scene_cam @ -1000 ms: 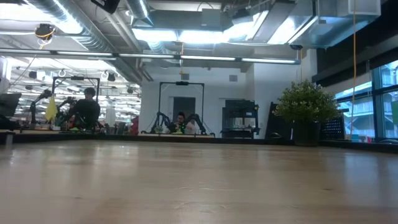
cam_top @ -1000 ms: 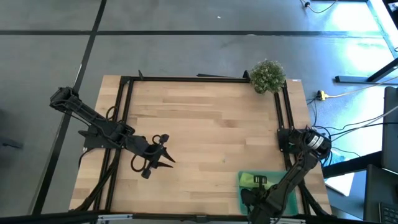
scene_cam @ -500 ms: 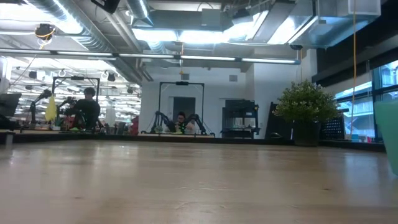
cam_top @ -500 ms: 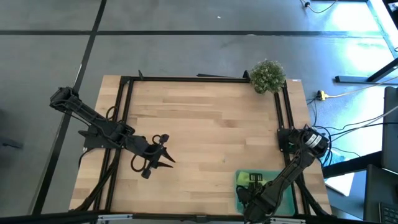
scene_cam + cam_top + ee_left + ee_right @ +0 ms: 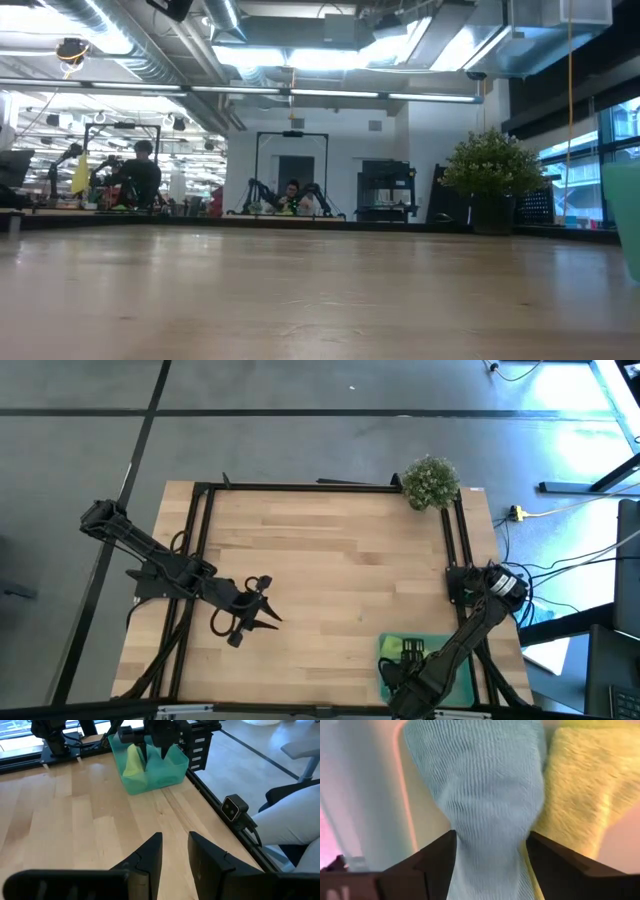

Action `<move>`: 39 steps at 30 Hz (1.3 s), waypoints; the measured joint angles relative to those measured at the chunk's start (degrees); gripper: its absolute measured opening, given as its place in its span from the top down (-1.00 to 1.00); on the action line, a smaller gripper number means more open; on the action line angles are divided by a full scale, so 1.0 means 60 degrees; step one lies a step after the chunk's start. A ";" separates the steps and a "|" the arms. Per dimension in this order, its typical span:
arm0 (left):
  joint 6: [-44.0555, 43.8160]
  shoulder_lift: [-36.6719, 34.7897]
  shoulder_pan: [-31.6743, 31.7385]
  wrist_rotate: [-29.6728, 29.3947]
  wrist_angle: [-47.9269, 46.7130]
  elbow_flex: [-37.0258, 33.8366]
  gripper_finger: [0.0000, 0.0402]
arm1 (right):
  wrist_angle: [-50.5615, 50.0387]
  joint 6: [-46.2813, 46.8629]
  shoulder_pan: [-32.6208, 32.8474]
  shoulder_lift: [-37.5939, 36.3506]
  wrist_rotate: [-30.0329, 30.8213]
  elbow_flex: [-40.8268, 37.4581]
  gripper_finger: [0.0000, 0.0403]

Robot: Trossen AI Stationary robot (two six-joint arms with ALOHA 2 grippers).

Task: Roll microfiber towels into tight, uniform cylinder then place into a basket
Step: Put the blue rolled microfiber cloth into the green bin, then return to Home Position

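Observation:
The basket point(image 5: 386, 648), a translucent green tray, stands at the table's near right corner; its wall point(image 5: 630, 220) shows at the low view's right edge. In it lie the lime towel point(image 5: 580, 780) and, beside it, the teal towel point(image 5: 480, 785). My right gripper point(image 5: 490, 852) reaches down into the basket point(image 5: 160, 775), open, with the teal towel filling the gap between its fingers. My left gripper point(image 5: 272, 616) hovers over the bare table at the left, its fingers point(image 5: 152, 852) a narrow gap apart around nothing. My right gripper comes at the teal towel from above, pointing down into the basket. The cloth point(image 5: 470, 845) reaches the inner faces of both fingers; whether they touch it I cannot tell. The towel rests in the basket against the lime towel.
A small bushy plant point(image 5: 430, 482) stands at the far right corner. A black frame point(image 5: 300, 487) runs along the table's edges. The wide wooden middle of the table point(image 5: 340, 560) is bare. People sit at desks in the room beyond the far edge.
My right arm has shifted a little toward the table's left over the basket. The basket has slid slightly the same way, and its wall has come into the low view's right edge.

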 joint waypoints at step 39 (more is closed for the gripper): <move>0.0652 -0.2995 0.1478 -0.1971 -0.2948 0.0004 0.83 | -0.3986 -0.3227 -0.3456 -0.1992 0.8924 0.2612 0.82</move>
